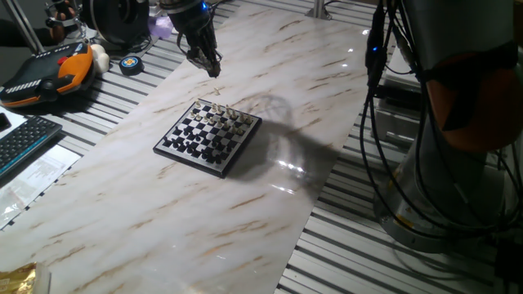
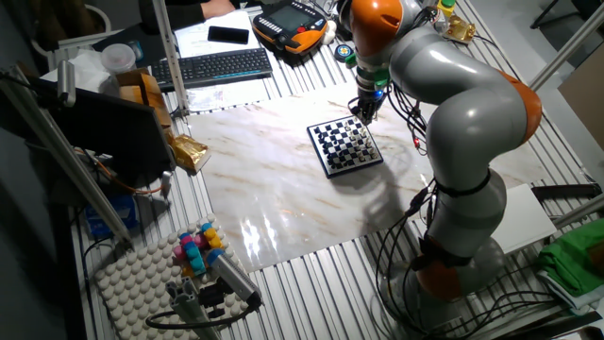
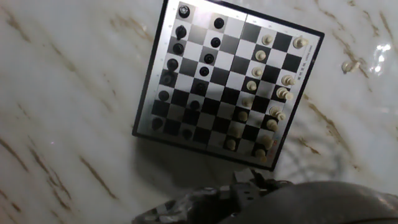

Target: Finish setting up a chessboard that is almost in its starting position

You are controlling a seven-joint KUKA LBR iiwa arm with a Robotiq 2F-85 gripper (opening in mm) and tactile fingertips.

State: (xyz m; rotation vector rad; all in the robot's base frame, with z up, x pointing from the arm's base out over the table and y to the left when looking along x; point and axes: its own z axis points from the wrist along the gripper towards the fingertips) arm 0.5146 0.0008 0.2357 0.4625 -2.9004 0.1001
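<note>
On the marble tabletop [image 1: 163, 212] sits one chessboard [image 1: 207, 137], bare slab on every side; one pale piece [image 3: 348, 65] lies off-board near its corner; one gripper [image 1: 204, 59] hangs beyond the far edge, jaw shut.

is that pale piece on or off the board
Off. In the hand view a pale piece lies on the marble, apart from the board, just past the rim on its pale side. Whether it is upright or tipped, cannot tell.

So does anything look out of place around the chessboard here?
Yes. One small pale chess piece lies off the small black-and-white checked chessboard, on the pale marble-patterned tabletop beside the pale pieces' side. It belongs on the board.
</note>
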